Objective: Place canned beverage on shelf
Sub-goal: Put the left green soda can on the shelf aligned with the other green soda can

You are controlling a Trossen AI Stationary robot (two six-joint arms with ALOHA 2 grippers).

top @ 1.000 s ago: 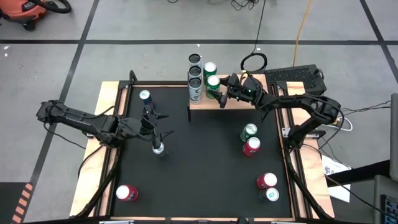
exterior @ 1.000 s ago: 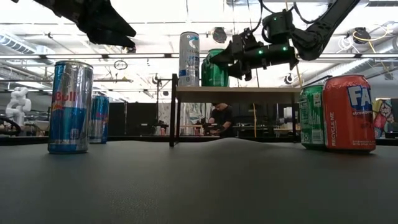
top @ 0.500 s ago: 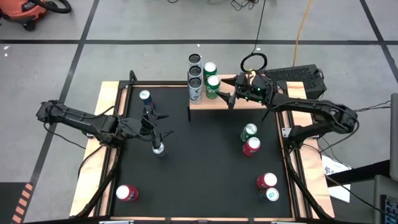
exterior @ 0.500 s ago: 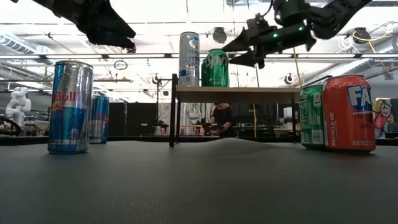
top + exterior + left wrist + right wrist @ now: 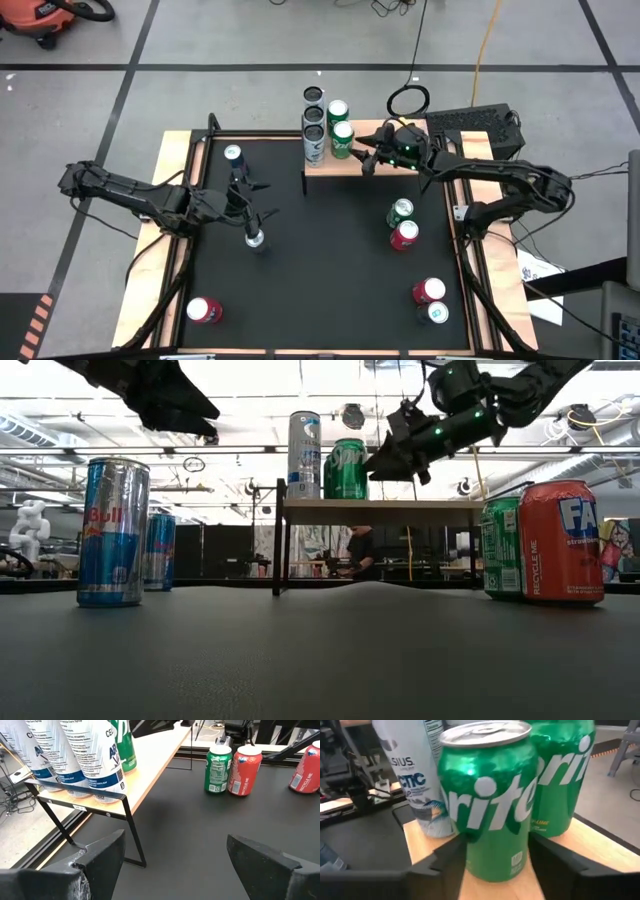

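Observation:
The shelf [image 5: 330, 163], a light wood plank on thin black legs, stands at the table's far edge. A green canned beverage [image 5: 343, 133] stands upright on its base on the plank [image 5: 590, 845], beside another green can [image 5: 337, 108] and tall silver cans [image 5: 314, 118]. My right gripper [image 5: 368, 157] hovers just to the right of the green can [image 5: 347, 468], open, with its fingers [image 5: 445, 865] short of the can's sides. My left gripper [image 5: 255, 200] waits open above the table's left half and holds nothing [image 5: 172, 855].
Two slim blue-and-silver cans [image 5: 233, 155] [image 5: 254, 237] stand near the left gripper. A green can [image 5: 400, 210] and a red can [image 5: 404, 235] stand right of centre. Two more cans [image 5: 432, 300] are at the near right and a red one [image 5: 203, 311] at the near left.
My right gripper has let go of the green can, drawn back toward the table's right edge, risen a little and tipped further from level. Its fingers spread wide, then came closer together. The can stays upright on the shelf.

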